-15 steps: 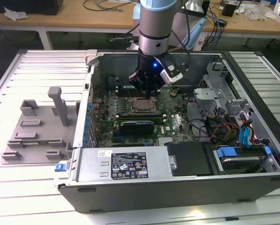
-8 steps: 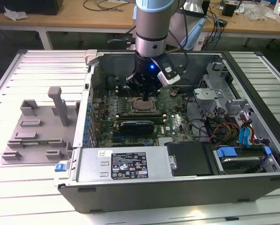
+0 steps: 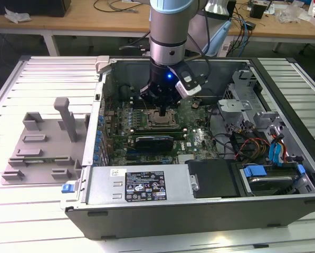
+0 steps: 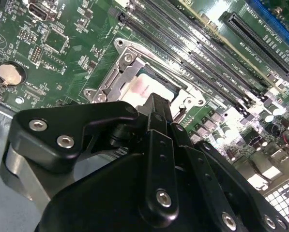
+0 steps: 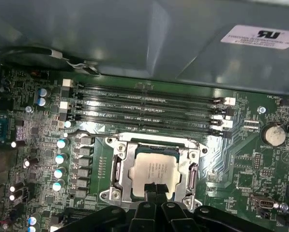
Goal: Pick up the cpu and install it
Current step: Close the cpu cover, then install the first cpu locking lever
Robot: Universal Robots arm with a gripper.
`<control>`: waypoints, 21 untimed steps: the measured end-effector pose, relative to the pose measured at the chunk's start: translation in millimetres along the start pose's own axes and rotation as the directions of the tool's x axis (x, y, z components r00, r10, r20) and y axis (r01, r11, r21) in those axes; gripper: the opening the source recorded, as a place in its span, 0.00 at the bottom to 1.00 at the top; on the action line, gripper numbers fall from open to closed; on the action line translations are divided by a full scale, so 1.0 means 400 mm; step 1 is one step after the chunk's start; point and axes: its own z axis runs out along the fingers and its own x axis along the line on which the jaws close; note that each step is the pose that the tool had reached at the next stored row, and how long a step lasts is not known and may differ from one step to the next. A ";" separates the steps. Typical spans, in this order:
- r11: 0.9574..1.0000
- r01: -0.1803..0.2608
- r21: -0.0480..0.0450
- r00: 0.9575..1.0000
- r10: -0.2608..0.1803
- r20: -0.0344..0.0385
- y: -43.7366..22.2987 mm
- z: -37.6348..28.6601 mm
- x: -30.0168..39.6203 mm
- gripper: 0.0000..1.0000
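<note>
Pincer (image 5: 154,188) narrow, fingertips together, gripping nothing, poised at one edge of the cpu (image 5: 156,169). Cpu lies flat in socket frame (image 5: 119,169), mid-motherboard (image 5: 241,164), inside open computer case (image 3: 146,184).

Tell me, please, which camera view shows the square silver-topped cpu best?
The first wrist view: the small flat square cpu with silver-grey metal top sits in its socket frame, nearly all visible. The second wrist view shows a strip of it beyond the black gripper; in the exterior view the gripper partly covers it.
</note>
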 end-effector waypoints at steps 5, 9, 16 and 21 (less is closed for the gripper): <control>1.000 0.000 0.000 1.000 0.000 0.000 -0.001 0.000 0.000 0.11; 1.000 0.000 0.000 1.000 0.000 0.000 -0.001 0.000 0.000 0.11; 1.000 0.000 0.000 1.000 0.000 0.000 -0.002 -0.004 0.000 0.11; 1.000 0.000 0.000 1.000 0.000 0.000 -0.002 -0.043 0.000 0.11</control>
